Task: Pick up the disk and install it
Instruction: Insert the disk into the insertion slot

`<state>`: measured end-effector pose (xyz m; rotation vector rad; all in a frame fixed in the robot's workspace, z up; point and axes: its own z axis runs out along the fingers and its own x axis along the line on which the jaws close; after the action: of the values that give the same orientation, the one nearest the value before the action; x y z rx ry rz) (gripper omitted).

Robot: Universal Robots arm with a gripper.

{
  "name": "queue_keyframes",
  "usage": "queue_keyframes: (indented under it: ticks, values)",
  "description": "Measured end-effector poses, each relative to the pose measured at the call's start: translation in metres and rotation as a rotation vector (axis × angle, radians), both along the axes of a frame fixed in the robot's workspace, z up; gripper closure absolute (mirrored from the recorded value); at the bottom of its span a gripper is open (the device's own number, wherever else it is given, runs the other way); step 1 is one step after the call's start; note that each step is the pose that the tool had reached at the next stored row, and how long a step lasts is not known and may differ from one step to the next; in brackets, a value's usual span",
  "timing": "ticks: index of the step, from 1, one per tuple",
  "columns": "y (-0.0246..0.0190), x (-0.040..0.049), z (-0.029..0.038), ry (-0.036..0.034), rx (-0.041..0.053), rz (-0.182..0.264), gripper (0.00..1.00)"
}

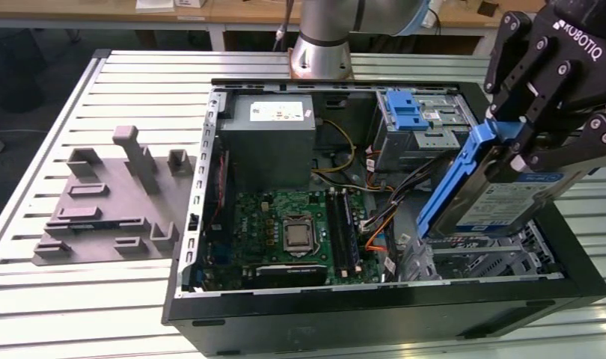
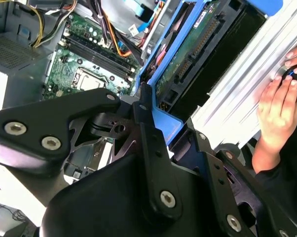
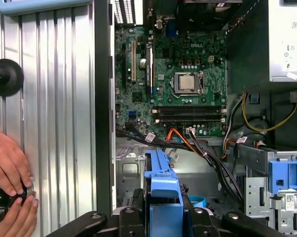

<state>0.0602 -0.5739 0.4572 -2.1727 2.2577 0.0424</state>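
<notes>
Jaws closed on the disk (image 1: pixel 508 206), gripping it by its blue-railed edges. Held tilted over the open computer case (image 1: pixel 383 318), above the end at the exterior view's right, label toward the exterior camera. Cannot tell whether its lower end touches anything inside. In the second wrist view, green circuit-board underside of the disk (image 2: pixel 188 54) showing. Inside the case: motherboard (image 1: pixel 293 232) in the middle, grey power supply (image 1: pixel 273 123) behind it, metal drive cage (image 1: pixel 418 120) with blue latch beside that. On the slatted counter (image 1: pixel 43 314), at the exterior view's left of the case, a grey moulded fixture (image 1: pixel 108 202). In the first wrist view, a person's hands (image 3: pixel 8 165) on the counter beside the case, around a small dark knob (image 3: pixel 0 196).
</notes>
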Motion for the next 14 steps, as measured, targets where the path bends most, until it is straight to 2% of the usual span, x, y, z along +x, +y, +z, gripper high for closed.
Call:
queue_keyframes:
  ticks: [14]
  values:
    - [0.0006,0.0122,-0.0111,0.0001,-0.0004,0.004,0.64]
